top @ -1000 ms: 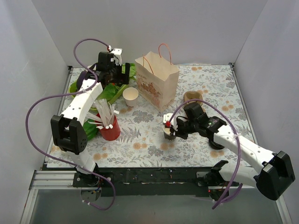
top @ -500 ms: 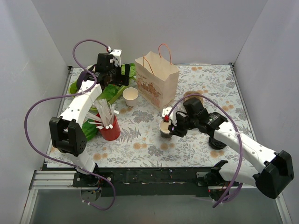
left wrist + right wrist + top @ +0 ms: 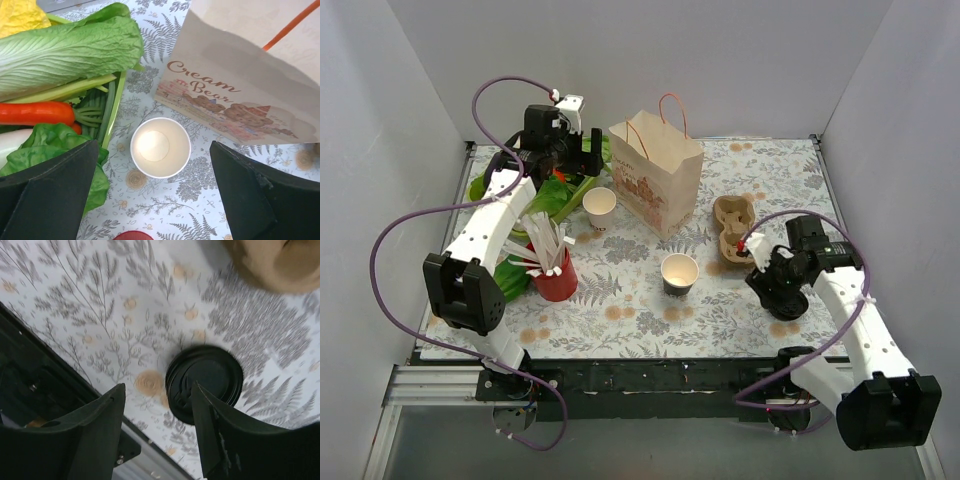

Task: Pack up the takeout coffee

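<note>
The takeout coffee cup [image 3: 679,272], small with a dark lower band, stands mid-table with an open top and no lid on it. A loose black lid [image 3: 788,300] [image 3: 206,382] lies flat near the right front edge. My right gripper [image 3: 761,272] [image 3: 157,389] hangs open just above that lid, one finger overlapping it in the right wrist view. The cardboard carrier [image 3: 733,230] [image 3: 280,265] sits just behind it. At the back left my left gripper [image 3: 576,156] [image 3: 154,145] is open wide above a lidless white cup [image 3: 600,205] [image 3: 160,147], holding nothing.
A brown paper bag [image 3: 658,180] [image 3: 250,75] stands upright at the back centre. A green tray of vegetables [image 3: 535,200] [image 3: 118,95] fills the back left. A red cup of white sticks [image 3: 556,278] stands at the left front. The table's metal front rail [image 3: 30,405] is close under the right gripper.
My right gripper opened, let go of the coffee cup mid-table and swung right to hang over the black lid. The left gripper opened a little wider and hardly moved.
</note>
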`<move>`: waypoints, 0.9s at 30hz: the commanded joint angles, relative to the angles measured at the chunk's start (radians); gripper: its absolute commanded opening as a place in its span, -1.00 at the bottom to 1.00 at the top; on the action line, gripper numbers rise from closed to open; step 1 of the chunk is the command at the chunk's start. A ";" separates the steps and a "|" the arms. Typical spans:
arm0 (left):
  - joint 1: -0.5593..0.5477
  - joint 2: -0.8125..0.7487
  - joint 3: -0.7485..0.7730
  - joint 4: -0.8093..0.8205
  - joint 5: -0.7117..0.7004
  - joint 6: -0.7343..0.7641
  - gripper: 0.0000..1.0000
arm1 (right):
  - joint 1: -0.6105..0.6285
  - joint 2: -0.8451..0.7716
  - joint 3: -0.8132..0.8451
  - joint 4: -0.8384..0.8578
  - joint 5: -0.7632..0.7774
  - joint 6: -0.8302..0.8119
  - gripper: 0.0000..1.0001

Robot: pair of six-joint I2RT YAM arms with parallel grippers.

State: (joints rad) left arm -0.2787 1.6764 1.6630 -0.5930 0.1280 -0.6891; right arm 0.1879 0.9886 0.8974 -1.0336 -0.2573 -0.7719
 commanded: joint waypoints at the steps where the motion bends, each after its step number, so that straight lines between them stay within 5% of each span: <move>1: -0.004 -0.024 0.052 0.022 0.073 -0.010 0.89 | -0.158 0.033 -0.046 -0.115 0.050 -0.119 0.29; 12: -0.004 -0.029 0.032 0.021 0.102 0.002 0.89 | -0.246 0.065 -0.129 -0.076 0.079 -0.290 0.08; 27: -0.004 -0.034 0.018 0.019 0.116 0.005 0.88 | -0.246 0.130 -0.137 -0.022 0.064 -0.260 -0.19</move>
State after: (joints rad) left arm -0.2787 1.6764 1.6775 -0.5823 0.2256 -0.6949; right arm -0.0532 1.1110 0.7677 -1.0679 -0.1848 -0.9852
